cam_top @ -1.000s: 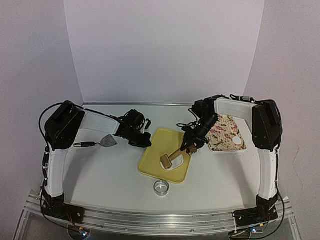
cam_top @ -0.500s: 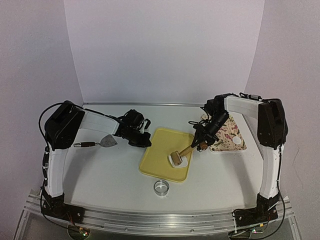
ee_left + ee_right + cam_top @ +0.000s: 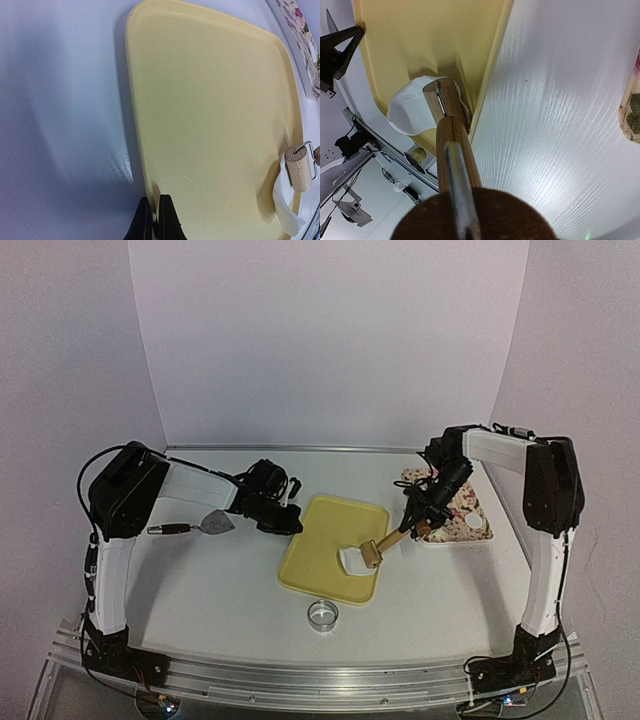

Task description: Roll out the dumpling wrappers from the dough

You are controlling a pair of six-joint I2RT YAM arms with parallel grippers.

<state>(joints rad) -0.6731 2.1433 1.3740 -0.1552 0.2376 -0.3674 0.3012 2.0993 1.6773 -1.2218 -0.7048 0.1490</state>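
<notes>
The left arm and right arm are wearing white shells over black joints, trailing thin black cables, and ending in the black left gripper and right gripper.

**A robot bench dressed up as a kitchen**

I work in a lab booth, not a real kitchen. Plain white panels close me in behind and on both sides. My two arms are bolted to an aluminium rail at the near edge of a white table — loose cables hang off my left shoulder. The kitchen part is only props: a yellow tray, a wooden roller, a piece of dough, a ring cutter, a floral tray and a scraper.
</notes>
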